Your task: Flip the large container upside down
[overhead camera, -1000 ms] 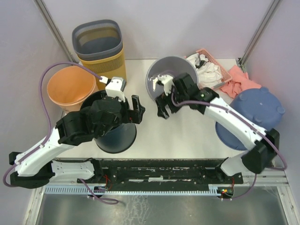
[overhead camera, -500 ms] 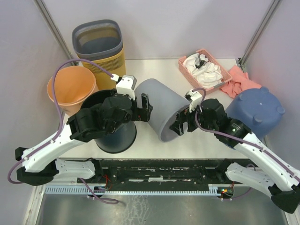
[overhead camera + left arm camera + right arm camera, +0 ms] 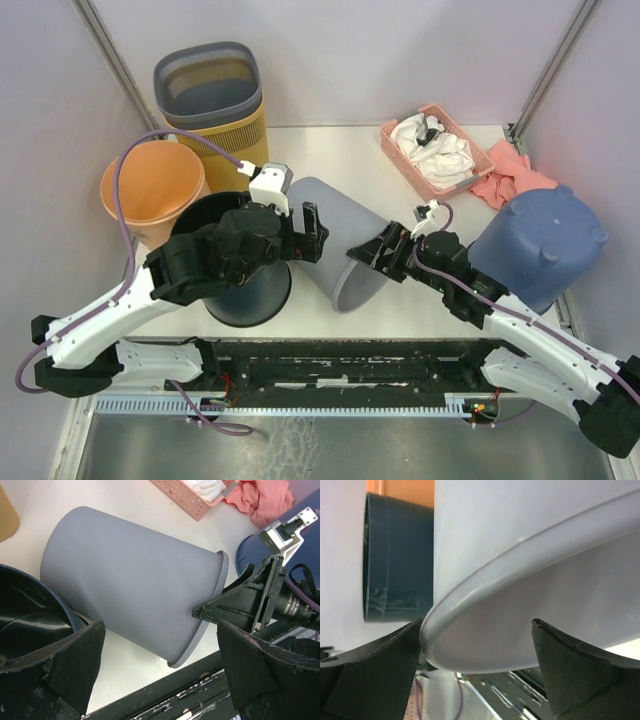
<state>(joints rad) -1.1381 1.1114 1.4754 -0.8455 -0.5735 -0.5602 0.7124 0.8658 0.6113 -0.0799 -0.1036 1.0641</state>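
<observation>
The large grey container lies tilted on the white table, its base toward the back left and its open mouth toward the front right. It fills the left wrist view and the right wrist view. My right gripper is open at the rim on the mouth side, and the rim runs between its spread fingers. My left gripper is open beside the container's base end, and its fingers are in the air above the container.
A dark blue bucket stands under my left arm, with an orange bucket and a yellow basket holding a grey mesh bin behind it. A pink tray of cloths, a pink cloth and an upturned blue tub are at the right.
The grey container has tipped from upright at the back onto its side, then swung further mouth-down toward the front. My right gripper moved nearer and lower with the rim. My left gripper shifted right.
</observation>
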